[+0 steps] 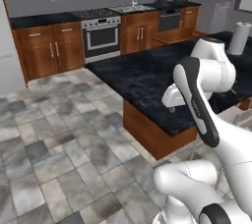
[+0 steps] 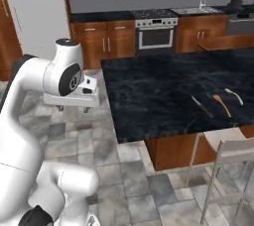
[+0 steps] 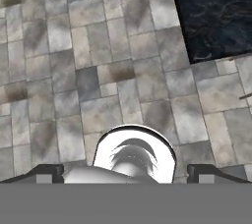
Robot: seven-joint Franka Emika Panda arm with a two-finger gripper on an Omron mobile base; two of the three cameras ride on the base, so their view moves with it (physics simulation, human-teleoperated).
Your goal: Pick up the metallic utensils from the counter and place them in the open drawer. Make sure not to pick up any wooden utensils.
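The counter (image 2: 163, 86) is a black stone island on a reddish wood base, also seen as counter (image 1: 138, 78) and as a corner of the counter (image 3: 216, 12). Near its right front lie the metallic utensils: a straight knife (image 2: 201, 106) and a thin grey spoon (image 2: 234, 96). An orange-tan wooden spoon (image 2: 222, 105) lies between them. My gripper (image 2: 72, 107) hangs over the tiled floor left of the island, well apart from the utensils, pointing down. Its fingertips (image 3: 47, 171) stand wide apart, open and empty. The open drawer is at the back counter, right of the sink.
A pale metal-framed stool (image 2: 230, 150) stands at the island's near right side. A paper towel roll (image 1: 239, 38) sits at the island's far end. Wall cabinets with an oven (image 1: 101, 34) and a sink (image 1: 133, 7) line the back. A grey fridge (image 2: 34, 17) stands behind my arm.
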